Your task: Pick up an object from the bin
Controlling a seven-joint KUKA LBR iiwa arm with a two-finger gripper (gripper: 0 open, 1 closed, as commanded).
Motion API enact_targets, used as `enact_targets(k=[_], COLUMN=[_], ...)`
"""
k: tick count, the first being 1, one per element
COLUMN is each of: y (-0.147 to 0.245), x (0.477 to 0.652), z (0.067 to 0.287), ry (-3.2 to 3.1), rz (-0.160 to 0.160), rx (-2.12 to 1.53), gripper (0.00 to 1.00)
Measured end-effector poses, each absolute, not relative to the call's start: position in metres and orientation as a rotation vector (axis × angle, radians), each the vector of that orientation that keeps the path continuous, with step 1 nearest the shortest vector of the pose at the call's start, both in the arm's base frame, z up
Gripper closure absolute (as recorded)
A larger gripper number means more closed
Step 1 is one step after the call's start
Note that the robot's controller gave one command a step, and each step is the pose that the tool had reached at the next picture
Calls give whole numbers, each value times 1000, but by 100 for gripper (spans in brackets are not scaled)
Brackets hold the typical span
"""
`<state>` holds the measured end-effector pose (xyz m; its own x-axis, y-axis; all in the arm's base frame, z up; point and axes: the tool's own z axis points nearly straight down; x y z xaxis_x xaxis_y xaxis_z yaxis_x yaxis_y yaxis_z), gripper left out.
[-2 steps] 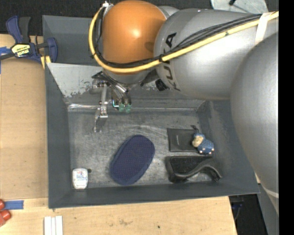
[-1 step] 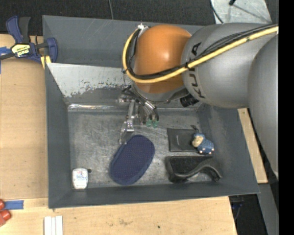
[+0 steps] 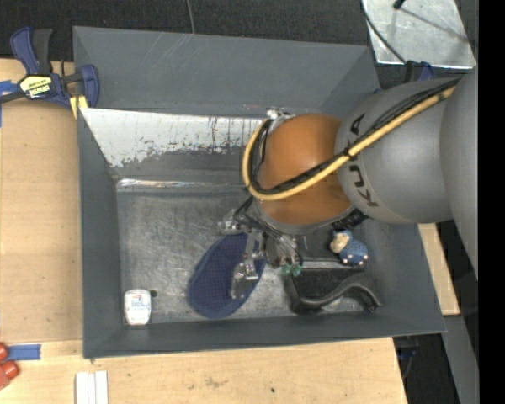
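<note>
My gripper (image 3: 246,271) reaches down under the orange wrist cover, in the middle of the bin floor near the front wall. It stands over the right half of a dark blue, flat oval thing (image 3: 212,283), and its metal tip lies against that surface. Just right of it sits a black curved thing (image 3: 330,289) with a thick body and a tapering tail. A small blue and yellow toy-like piece (image 3: 348,249) rests behind the black thing, close under the arm.
A small white, capped item (image 3: 137,306) lies in the front left corner of the bin. The arm and its orange cover hide the bin's middle and back right. The left half of the floor is bare metal.
</note>
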<state>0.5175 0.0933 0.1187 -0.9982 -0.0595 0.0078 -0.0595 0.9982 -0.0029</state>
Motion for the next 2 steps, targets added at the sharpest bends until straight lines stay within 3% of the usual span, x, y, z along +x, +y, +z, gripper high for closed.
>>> enact_targets(k=[1,2], y=[107,106], x=[520,519], z=[77,78], ry=[-3052,-3048], rz=[-4,-3], rx=[782,775], gripper=[0,100])
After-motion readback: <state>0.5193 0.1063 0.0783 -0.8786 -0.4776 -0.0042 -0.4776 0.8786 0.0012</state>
